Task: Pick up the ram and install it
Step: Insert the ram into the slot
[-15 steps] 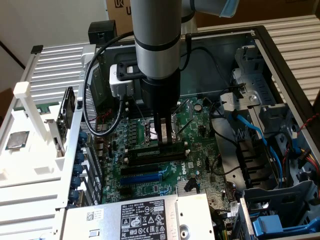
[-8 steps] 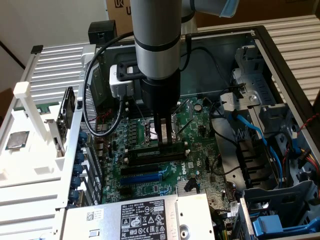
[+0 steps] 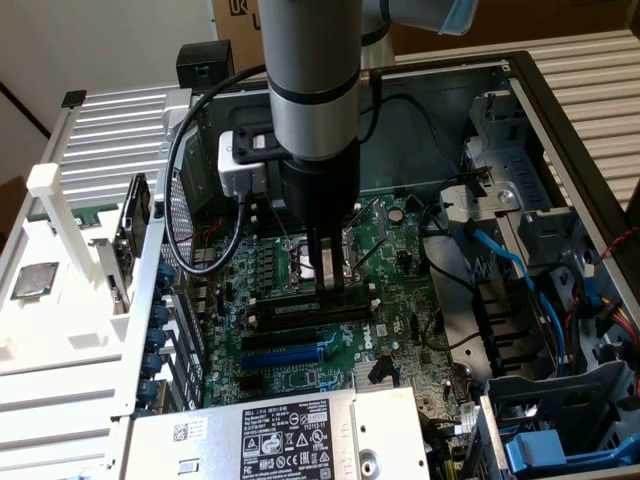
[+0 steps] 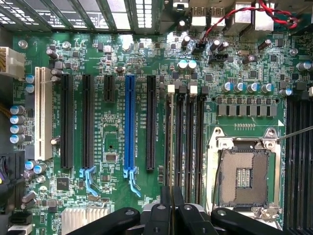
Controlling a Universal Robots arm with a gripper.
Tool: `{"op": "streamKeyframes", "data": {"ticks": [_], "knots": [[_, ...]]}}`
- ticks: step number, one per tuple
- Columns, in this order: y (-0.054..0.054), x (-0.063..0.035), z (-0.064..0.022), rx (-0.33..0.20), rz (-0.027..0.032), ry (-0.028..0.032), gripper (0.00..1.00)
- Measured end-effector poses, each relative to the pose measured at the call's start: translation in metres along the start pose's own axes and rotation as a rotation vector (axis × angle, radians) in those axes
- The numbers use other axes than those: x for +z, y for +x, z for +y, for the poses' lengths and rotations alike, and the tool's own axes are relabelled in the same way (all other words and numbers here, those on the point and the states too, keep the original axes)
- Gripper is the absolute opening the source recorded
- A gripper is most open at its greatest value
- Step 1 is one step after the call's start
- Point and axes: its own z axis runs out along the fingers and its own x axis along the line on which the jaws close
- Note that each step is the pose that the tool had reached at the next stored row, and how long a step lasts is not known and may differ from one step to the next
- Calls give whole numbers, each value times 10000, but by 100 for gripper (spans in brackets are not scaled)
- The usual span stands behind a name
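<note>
An open grey metal computer case [image 3: 560, 120] lies with its large green motherboard [image 3: 390, 330] facing up. The black two-fingered hand [image 4: 171, 208] is closed on the ram [image 4: 169, 142], a thin green circuit-board stick. It stands on edge in the memory slot nearest the long black expansion slot [image 4: 150, 122].

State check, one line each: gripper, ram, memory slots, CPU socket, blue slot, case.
gripper: shut on the ram, down at the memory slots
ram: edge-on in the grip, lined up over the end slot; seated or not, cannot tell
other memory slots: empty
CPU socket: empty, pins exposed
blue expansion slot: empty
PC case: side open
</note>
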Motion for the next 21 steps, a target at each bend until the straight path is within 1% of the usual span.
{"op": "streamKeyframes", "data": {"ticks": [4,10,21], "knots": [[0,5,2,0,0,21,12],[0,12,9,0,-1,37,12],[0,26,12,-1,-1,45,12]]}}
